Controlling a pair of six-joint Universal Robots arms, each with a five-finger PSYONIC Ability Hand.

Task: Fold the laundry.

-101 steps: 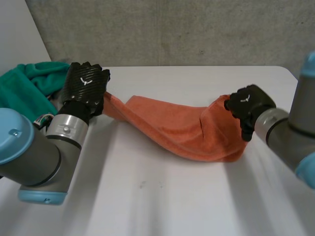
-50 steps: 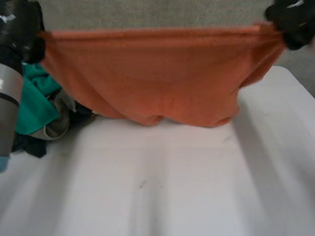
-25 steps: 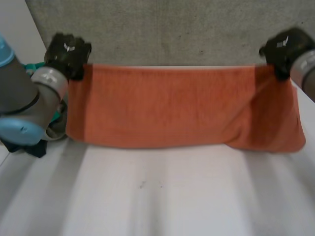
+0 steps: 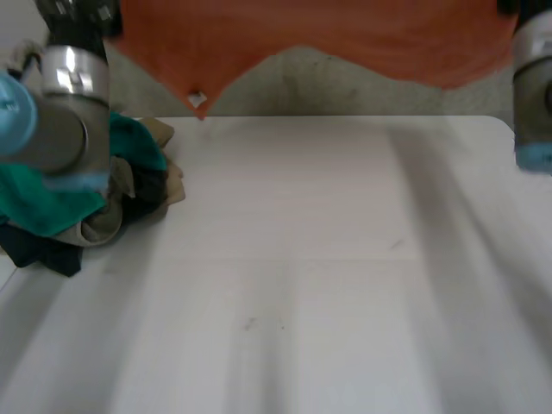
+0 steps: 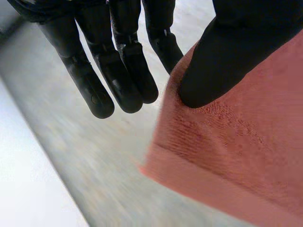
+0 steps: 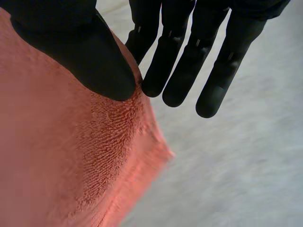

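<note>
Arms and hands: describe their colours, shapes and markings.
Left arm and right arm: grey cylinders with light-blue caps; the left carries a bright metal band. Left hand and right hand: matt black, with long segmented fingers rounded at the tips and a broad thumb.

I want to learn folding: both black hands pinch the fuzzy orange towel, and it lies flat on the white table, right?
No. The head view shows the fuzzy orange towel hanging above the white table. Left hand and right hand do pinch it.
</note>
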